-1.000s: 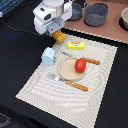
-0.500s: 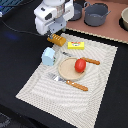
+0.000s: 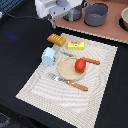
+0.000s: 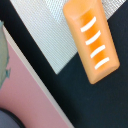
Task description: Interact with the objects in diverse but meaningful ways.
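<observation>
the white arm (image 3: 55, 7) reaches in from above, wrist pointing down; its gripper's fingers are too blurred to read.

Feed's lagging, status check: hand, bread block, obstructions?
Hand above the mat's far corner, state unclear. Orange bread block lies free beneath. Nothing between them.

Orange bread block (image 4: 92, 40) (white ridge marks) lies half on the striped mat (image 4: 47, 30), half on black tabletop (image 4: 85, 102)
</observation>
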### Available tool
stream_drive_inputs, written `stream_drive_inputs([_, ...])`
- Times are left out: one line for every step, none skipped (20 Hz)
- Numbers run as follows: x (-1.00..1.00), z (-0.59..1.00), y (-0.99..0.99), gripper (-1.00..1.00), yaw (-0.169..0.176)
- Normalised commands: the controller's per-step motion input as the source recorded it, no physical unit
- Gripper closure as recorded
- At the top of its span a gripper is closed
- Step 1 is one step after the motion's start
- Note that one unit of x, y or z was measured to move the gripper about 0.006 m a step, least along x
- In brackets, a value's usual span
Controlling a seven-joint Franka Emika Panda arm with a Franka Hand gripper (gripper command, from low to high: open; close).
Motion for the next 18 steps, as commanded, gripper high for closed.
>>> stream_drive_inputs([0.76,0.16,-0.22,-1.00,-0.181])
stream_drive_inputs([0.79,0.16,-0.25,-1.00,-0.169])
stream_drive_inputs([0.81,0.16,-0.22,-1.00,-0.156])
stream_drive_inputs([0.84,0.13,-0.21,-1.00,-0.144])
stream_drive_inputs([0.83,0.00,-0.23,-1.00,-0.137])
stream_drive_inputs([0.83,0.00,-0.24,-1.00,-0.133])
stream_drive_inputs([0.83,0.00,-0.23,-1.00,-0.129])
stream_drive_inputs([0.83,0.00,-0.24,-1.00,-0.130])
stream_drive_inputs([0.84,0.00,-0.24,-1.00,-0.129])
stream_drive_inputs([0.87,0.13,-0.19,-1.00,-0.112])
stream_drive_inputs([0.88,0.24,-0.14,-1.00,-0.100])
stream_drive_inputs([0.89,0.28,-0.10,-1.00,-0.089])
stream_drive_inputs([0.90,0.30,-0.09,-1.00,-0.087])
stream_drive_inputs([0.90,0.30,-0.09,-1.00,-0.087])
stream_drive_inputs([0.87,0.28,-0.11,-1.00,-0.091])
stream_drive_inputs([0.87,0.26,-0.10,-1.00,-0.091])
stream_drive_inputs([0.84,0.20,-0.14,-1.00,-0.094])
stream_drive_inputs([0.84,0.17,-0.13,-1.00,-0.089])
